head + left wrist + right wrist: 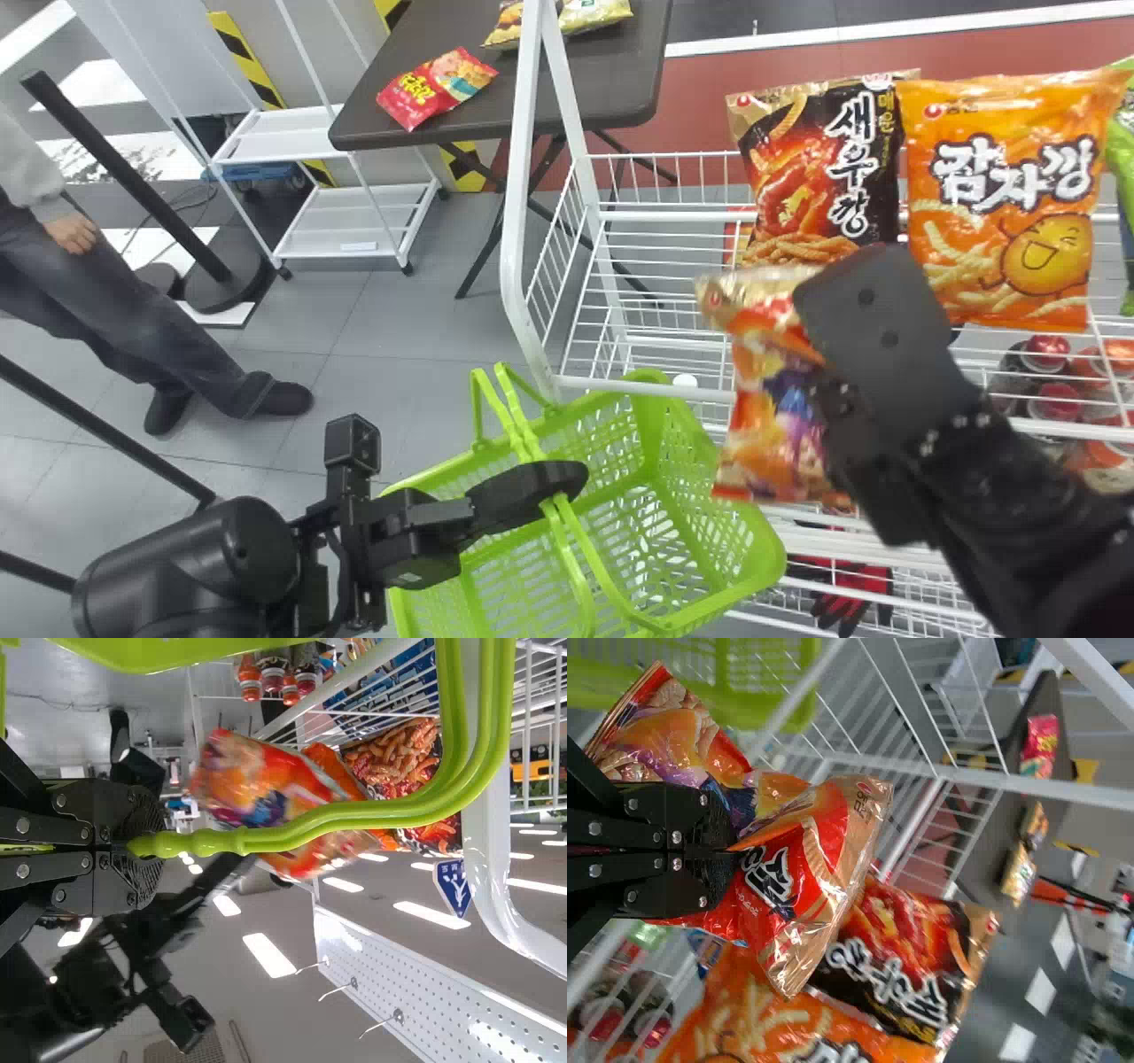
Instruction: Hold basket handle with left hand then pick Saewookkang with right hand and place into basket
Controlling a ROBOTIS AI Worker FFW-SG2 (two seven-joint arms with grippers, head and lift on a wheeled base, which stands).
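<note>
In the head view my left gripper (532,487) is closed around the handles (556,514) of the green basket (709,532). The left wrist view has the gripper (133,846) clamped on the handle (354,819). My right gripper (819,354) holds the orange-red Saewookkang bag (769,390) above the basket's right rim, in front of the rack. In the right wrist view the gripper (731,850) pinches the middle of the Saewookkang bag (806,868), which crumples around the grip. The basket's visible inside holds no bag.
A black snack bag (815,177) and an orange snack bag (1010,195) stand on the white wire rack (656,341), with cans lower down. Behind is a dark table (496,97) with snack bags. A white shelf cart (341,213) stands at the left.
</note>
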